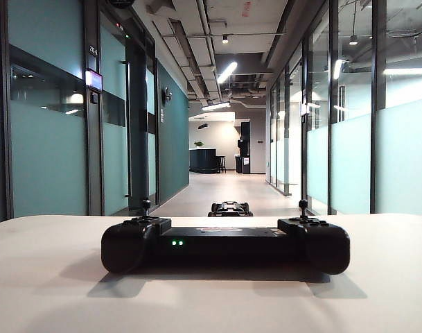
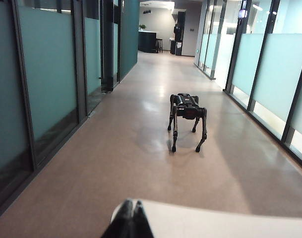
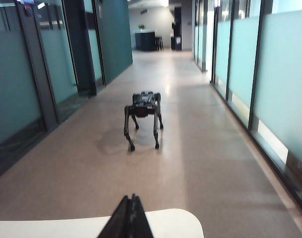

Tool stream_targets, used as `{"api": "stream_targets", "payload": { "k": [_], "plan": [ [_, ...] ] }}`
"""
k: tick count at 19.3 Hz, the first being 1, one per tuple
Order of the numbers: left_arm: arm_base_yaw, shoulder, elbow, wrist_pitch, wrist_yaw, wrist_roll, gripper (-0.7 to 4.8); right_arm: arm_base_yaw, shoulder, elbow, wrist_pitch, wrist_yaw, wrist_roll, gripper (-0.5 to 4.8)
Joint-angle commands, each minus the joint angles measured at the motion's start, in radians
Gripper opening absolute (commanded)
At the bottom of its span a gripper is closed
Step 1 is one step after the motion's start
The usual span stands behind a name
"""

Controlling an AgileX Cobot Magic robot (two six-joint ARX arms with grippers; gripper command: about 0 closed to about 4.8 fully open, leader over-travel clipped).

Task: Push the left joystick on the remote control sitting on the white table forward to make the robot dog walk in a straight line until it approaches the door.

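Observation:
The black remote control [image 1: 225, 244] lies across the white table [image 1: 51, 284], two green lights on its slim middle. Its left joystick [image 1: 146, 206] stands upright on the left end, the matching stick [image 1: 303, 206] on the right end. Behind it the robot dog [image 1: 230, 208] shows only its top over the table edge. In the wrist views the robot dog [image 2: 186, 119] [image 3: 143, 116] stands on the corridor floor, facing away. My left gripper [image 2: 130, 203] is shut with nothing in it, over a table corner [image 2: 215, 220]. My right gripper [image 3: 130, 197] is shut and empty over the other corner [image 3: 175, 223]. Neither gripper shows in the exterior view.
A long corridor runs ahead with frosted glass walls [image 1: 48, 156] on both sides and dark door frames [image 1: 137, 118] on the left. A counter with stools [image 1: 205, 159] stands at the far end. The brown floor [image 2: 126, 148] around the dog is bare.

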Motion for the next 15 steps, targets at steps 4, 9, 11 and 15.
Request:
{"api": "stream_targets", "payload": {
  "k": [4, 9, 11, 15],
  "plan": [
    [-0.002, 0.252, 0.199, -0.042, 0.052, -0.006, -0.05, 0.001, 0.255, 0.222, -0.004, -0.086, 0.019, -0.03],
    [-0.002, 0.425, 0.318, -0.081, 0.161, -0.01, -0.05, 0.063, 0.424, 0.37, -0.198, -0.088, 0.104, -0.03],
    [-0.016, 0.488, 0.371, -0.126, 0.183, -0.01, -0.05, 0.123, 0.485, 0.408, -0.266, -0.084, 0.192, -0.04],
    [-0.123, 0.604, 0.472, -0.201, 0.192, -0.007, -0.05, 0.256, 0.579, 0.426, -0.278, -0.052, 0.216, -0.04]
  ]
}}
